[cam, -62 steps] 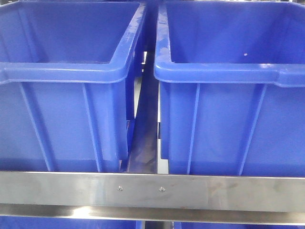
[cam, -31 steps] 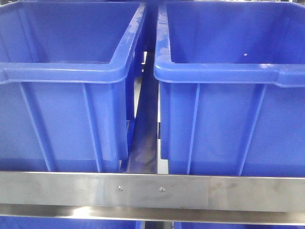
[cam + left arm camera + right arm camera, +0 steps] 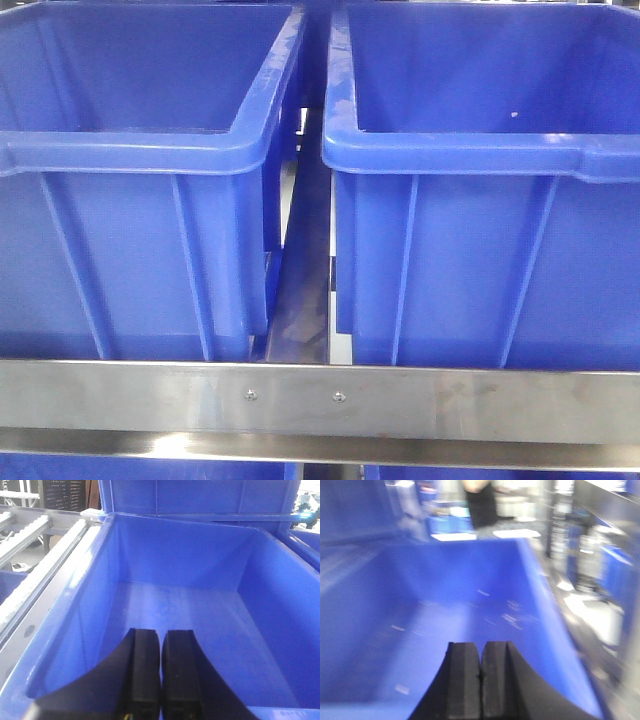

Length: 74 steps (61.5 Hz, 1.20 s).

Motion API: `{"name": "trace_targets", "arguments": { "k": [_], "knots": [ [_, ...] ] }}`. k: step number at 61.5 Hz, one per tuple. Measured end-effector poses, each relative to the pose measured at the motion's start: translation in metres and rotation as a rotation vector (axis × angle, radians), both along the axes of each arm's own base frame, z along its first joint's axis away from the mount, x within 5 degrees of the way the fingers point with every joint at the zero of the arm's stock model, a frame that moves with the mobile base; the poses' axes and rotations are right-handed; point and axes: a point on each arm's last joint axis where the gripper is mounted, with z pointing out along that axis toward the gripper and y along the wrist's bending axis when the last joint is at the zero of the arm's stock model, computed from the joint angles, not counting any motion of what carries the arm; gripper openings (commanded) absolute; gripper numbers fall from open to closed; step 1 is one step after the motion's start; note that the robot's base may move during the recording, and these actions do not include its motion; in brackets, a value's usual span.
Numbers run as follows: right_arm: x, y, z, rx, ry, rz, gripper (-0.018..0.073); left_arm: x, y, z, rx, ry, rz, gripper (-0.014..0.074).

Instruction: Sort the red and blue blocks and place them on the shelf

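Observation:
No red or blue block shows in any view. The shelf's brushed steel front rail (image 3: 320, 400) with two small screws crosses the bottom of the front view. My left gripper (image 3: 161, 632) is shut with nothing between its black fingers, hovering over the inside of a dark-blue bin (image 3: 200, 565) whose floor is bare. My right gripper (image 3: 481, 644) is also shut on nothing, over another blue bin (image 3: 435, 575); that view is blurred. Neither gripper appears in the front view.
Two large dark-blue bins, left (image 3: 130, 150) and right (image 3: 480, 150), stand side by side on the shelf with a narrow gap (image 3: 305, 260) between them. White roller tracks (image 3: 30, 575) run left of the left bin. More bins show below the rail.
The front view has shifted only very slightly; the bins and rail stay in place.

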Motion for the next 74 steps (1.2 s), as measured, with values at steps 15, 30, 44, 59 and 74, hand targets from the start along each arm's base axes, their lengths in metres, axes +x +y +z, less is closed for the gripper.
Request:
{"name": "trace_targets", "arguments": {
  "k": [15,30,44,59,74],
  "knots": [
    [-0.002,0.0,-0.036,0.001,0.037,-0.008,0.0056,0.0,0.0,0.0,0.0,-0.002,0.0,0.0125],
    [-0.002,-0.001,-0.033,0.0,0.009,-0.01,0.0056,0.0,0.0,-0.001,0.0,0.0,0.0,0.0125],
    [-0.003,-0.001,-0.032,0.0,-0.003,-0.01,0.0056,0.0,0.0,-0.001,0.0,0.0,0.0,0.0125],
    [-0.003,0.0,-0.032,-0.009,-0.005,0.006,0.0056,0.0,0.0,-0.001,0.0,0.0,0.0,0.0125],
    [-0.003,0.0,-0.032,-0.025,-0.004,0.006,0.0056,0.0,0.0,-0.001,0.0,0.0,0.0,0.0125]
  ]
}}
